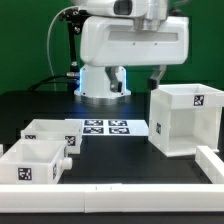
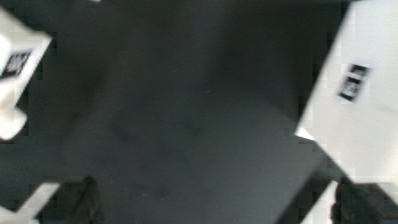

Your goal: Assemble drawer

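The drawer's large boxy white casing (image 1: 186, 120) stands at the exterior view's right, open side to the front, with a tag on its side. Two smaller white trays (image 1: 52, 135) (image 1: 30, 162) sit one behind the other at the exterior view's left, each with a tag. My gripper (image 1: 140, 78) hangs above the table, in front of the marker board, touching nothing. In the wrist view the gripper (image 2: 210, 205) is open wide and empty over bare black table, with the casing (image 2: 350, 92) on one side and a tray (image 2: 18, 70) on the other.
The marker board (image 1: 106, 127) lies flat between the trays and the casing. A white rail (image 1: 110, 194) borders the table's front and continues along the exterior view's right side (image 1: 214, 160). The robot's base (image 1: 100, 80) stands at the back.
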Controlling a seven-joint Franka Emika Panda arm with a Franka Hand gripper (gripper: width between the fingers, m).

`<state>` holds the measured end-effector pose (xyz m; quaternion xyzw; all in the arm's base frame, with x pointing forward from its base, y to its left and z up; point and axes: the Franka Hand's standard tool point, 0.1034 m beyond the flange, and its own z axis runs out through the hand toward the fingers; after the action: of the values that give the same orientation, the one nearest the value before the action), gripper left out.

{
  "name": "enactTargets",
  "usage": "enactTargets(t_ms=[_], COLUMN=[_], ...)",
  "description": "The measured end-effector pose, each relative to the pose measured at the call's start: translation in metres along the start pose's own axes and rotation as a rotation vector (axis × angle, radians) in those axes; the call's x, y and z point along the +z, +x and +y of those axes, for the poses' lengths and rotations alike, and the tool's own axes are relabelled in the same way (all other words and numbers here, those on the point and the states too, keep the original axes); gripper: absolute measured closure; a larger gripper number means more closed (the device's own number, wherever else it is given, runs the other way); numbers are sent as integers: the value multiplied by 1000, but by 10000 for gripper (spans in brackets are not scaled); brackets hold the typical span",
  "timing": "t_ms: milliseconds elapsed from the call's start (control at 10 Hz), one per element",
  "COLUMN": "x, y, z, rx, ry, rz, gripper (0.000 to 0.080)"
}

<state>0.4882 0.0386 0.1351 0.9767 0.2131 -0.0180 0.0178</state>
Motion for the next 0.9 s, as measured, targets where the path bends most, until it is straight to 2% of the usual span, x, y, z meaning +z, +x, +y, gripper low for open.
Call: enactTargets(t_ms=[200, 400, 500, 700, 900], x=[-5, 9, 15, 37, 40], y=[-1, -4, -3, -1, 0], z=[-25, -44, -44, -30, -29], rx=[60, 64, 60, 28, 46], ry=[1, 7, 9, 21, 29], rz=[-8, -7, -5, 36, 41], gripper=[151, 151, 151, 151, 151])
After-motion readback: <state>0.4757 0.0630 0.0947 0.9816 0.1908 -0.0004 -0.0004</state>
